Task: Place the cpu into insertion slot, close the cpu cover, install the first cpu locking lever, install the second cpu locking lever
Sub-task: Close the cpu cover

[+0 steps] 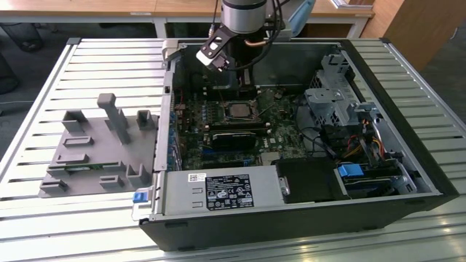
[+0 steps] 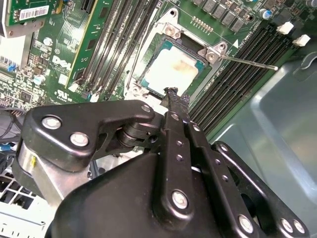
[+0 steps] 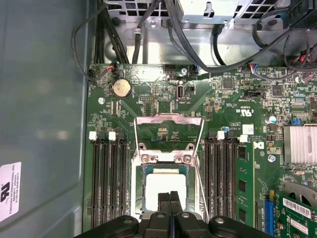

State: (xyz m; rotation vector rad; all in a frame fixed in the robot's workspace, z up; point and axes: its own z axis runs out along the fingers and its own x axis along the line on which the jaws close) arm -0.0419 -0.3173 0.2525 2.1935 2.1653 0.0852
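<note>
Inside the open computer case, I had the gripper low over the motherboard, right at the processor socket. Its two fingers were pressed flat together with nothing between them, so it carried nothing. The cpu lay seated in the socket, pale metal top up, and as far as I could judge it sat level in its frame. In both wrist views the fingertips hung over the chip's near edge; I could not tell whether they touched it.

What mattered to me was the cpu cover. It stood swung open, a silvery frame whose square window showed bare board through it. From the fingertips it lay straight ahead, past the chip, on the side toward the coin cell, with the hinge bar between chip and window. So cover, hinge, chip and closed fingers fell on one line, parallel to the memory slots flanking the socket on both sides.

In the second wrist view a thin locking lever stuck out sideways across the slots, unlatched by my reading. In the exterior view a grey fixture tray lay outside the case on the exterior view's left, well apart from the socket.
</note>
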